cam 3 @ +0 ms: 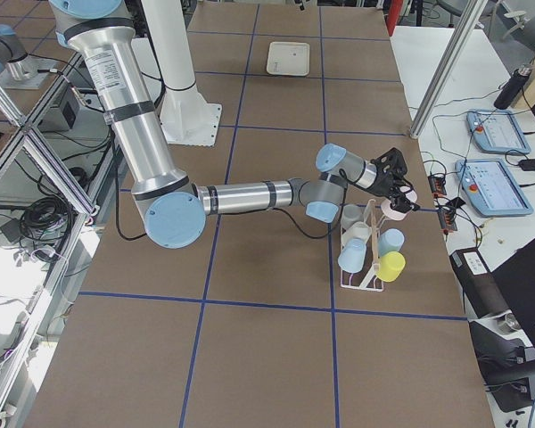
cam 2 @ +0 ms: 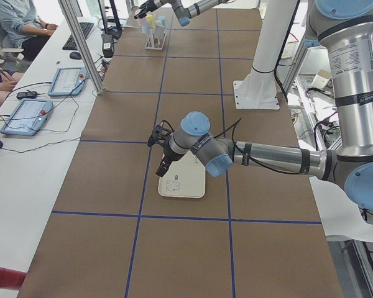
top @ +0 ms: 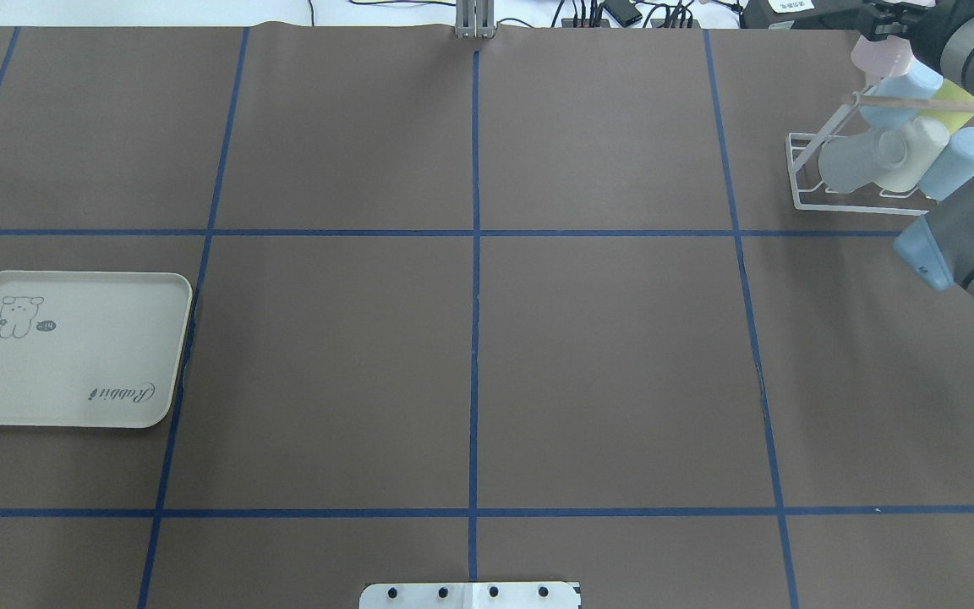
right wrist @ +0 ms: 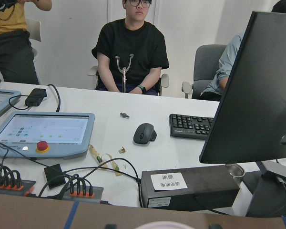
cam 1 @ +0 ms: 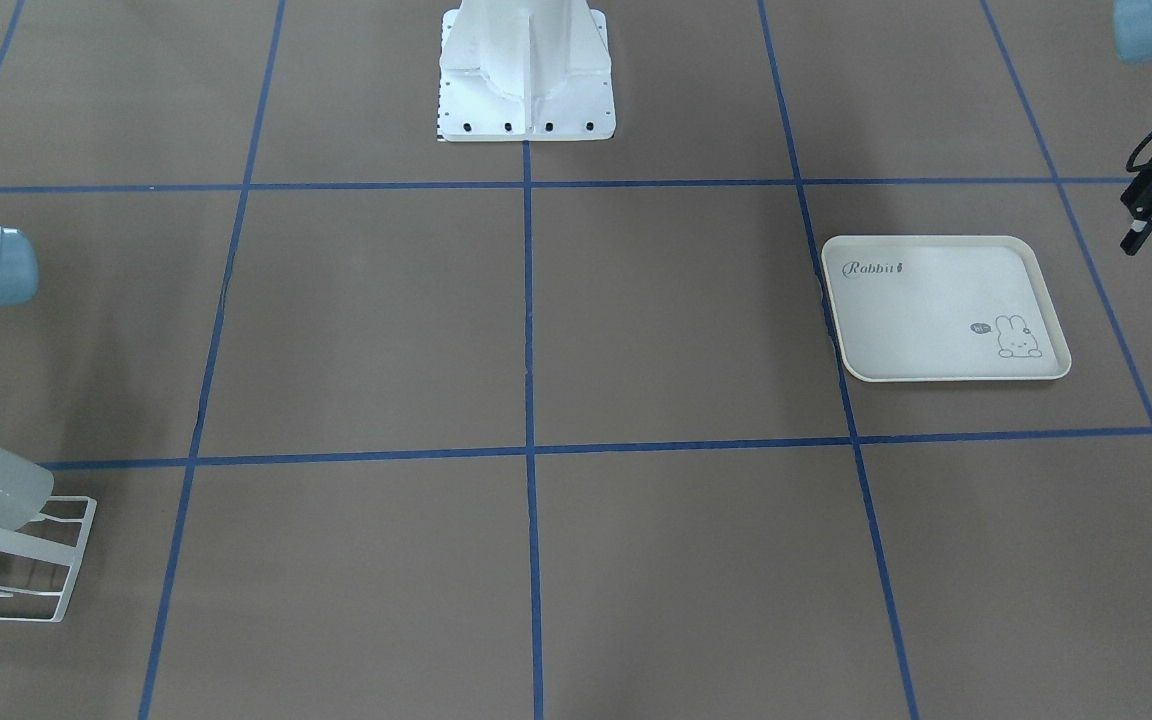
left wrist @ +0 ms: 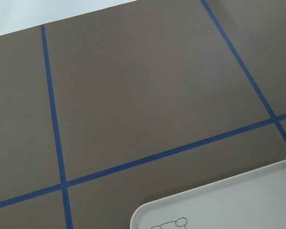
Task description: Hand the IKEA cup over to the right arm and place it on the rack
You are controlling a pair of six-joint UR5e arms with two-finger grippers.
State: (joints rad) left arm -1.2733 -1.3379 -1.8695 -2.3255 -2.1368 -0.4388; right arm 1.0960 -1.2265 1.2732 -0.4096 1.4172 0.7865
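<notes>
My right arm (top: pixel 973 228) reaches to the white wire rack (top: pixel 807 173) at the far right of the table. Its gripper (cam 3: pixel 399 189) is at a pink cup (top: pixel 876 55) on the rack's top end. In the right wrist view the cup's pink rim (right wrist: pixel 155 225) lies between the two fingertips, and the gripper is closed on the cup. The rack also holds blue, cream, yellow and translucent grey cups. My left gripper (cam 1: pixel 1136 215) hovers over the far edge of the tray, empty, with its fingers apart.
A cream rabbit-print tray (top: pixel 73 355) lies on the table's left side, also in the left wrist view (left wrist: pixel 229 205). The white robot base (cam 1: pixel 526 80) stands at the table's middle edge. Operators, tablets and a monitor (right wrist: pixel 257 86) are beyond the rack.
</notes>
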